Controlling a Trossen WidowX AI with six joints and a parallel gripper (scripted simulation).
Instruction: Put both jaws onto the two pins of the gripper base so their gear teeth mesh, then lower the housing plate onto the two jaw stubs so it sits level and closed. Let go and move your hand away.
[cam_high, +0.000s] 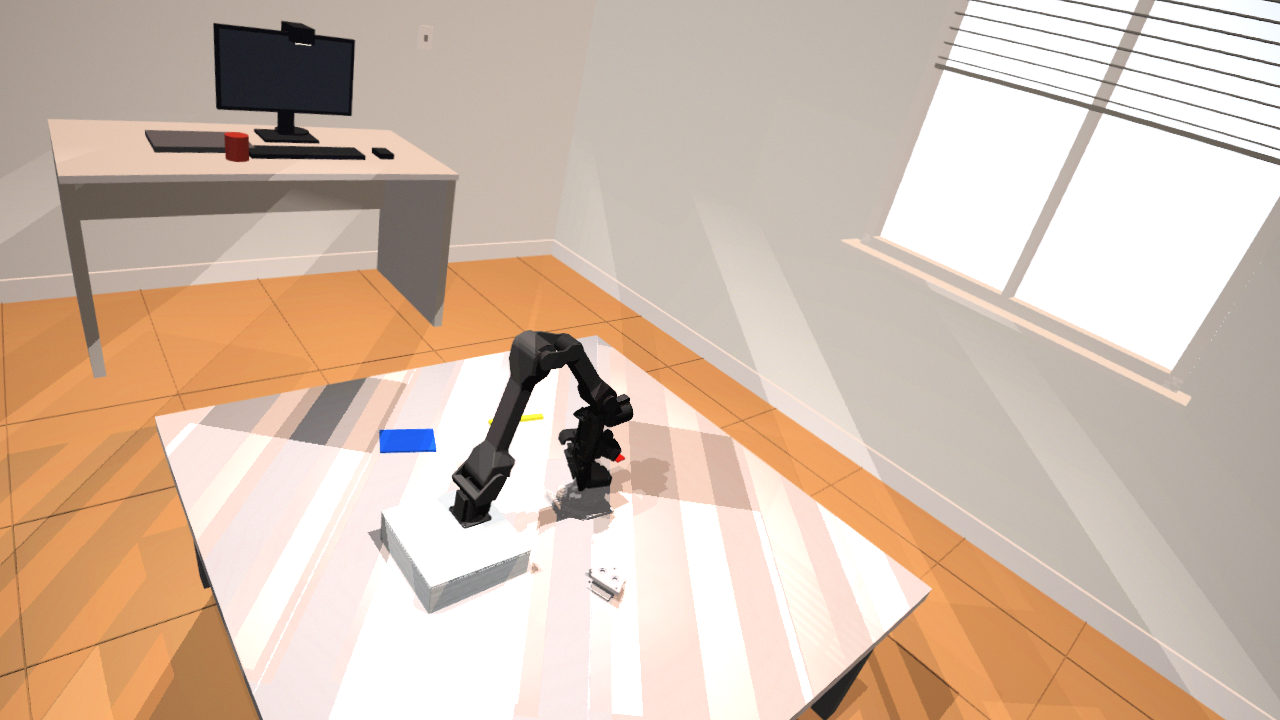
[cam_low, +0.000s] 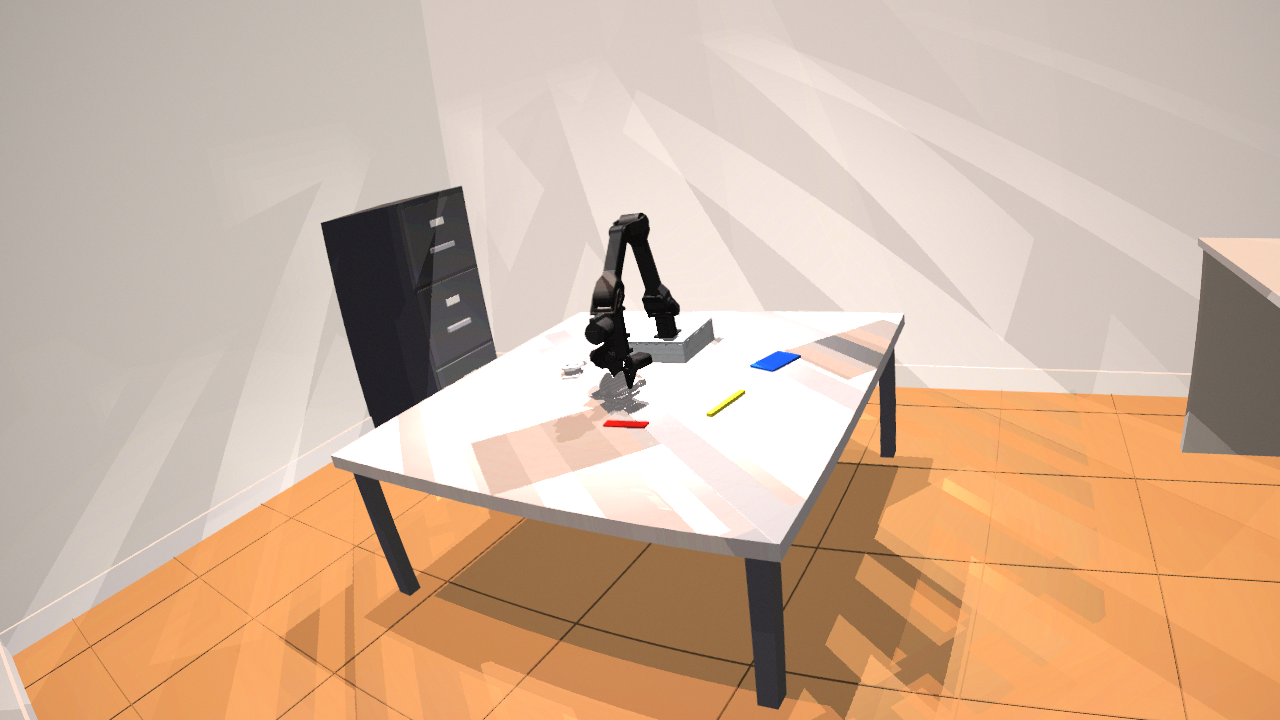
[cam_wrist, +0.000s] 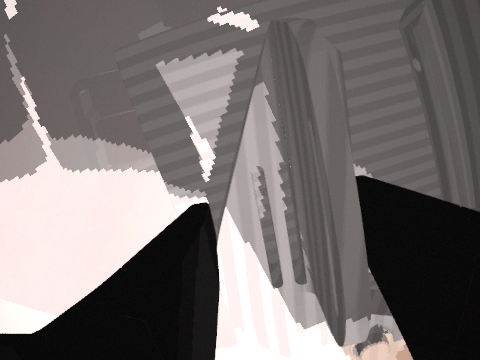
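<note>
Wrist view: gripper (cam_high: 588, 481) (cam_low: 630, 383) (cam_wrist: 280, 207) clamps a grey ribbed part (cam_wrist: 320, 150); no readable lettering

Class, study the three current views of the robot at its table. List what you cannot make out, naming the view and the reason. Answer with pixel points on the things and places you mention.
- Gear meshing under the gripper (cam_high: 586, 479) (cam_low: 629, 380) (cam_wrist: 290, 260): top and exterior, too small and in shadow.
- Lower end of the gripped grey part (cam_wrist: 320, 175): wrist, meets glare near the bottom.
- Detail of the small white part (cam_high: 605, 580) (cam_low: 571, 368): top and exterior, too small.
- Most of the red bar (cam_high: 619, 457) (cam_low: 625, 424): top, behind the gripper.
</note>
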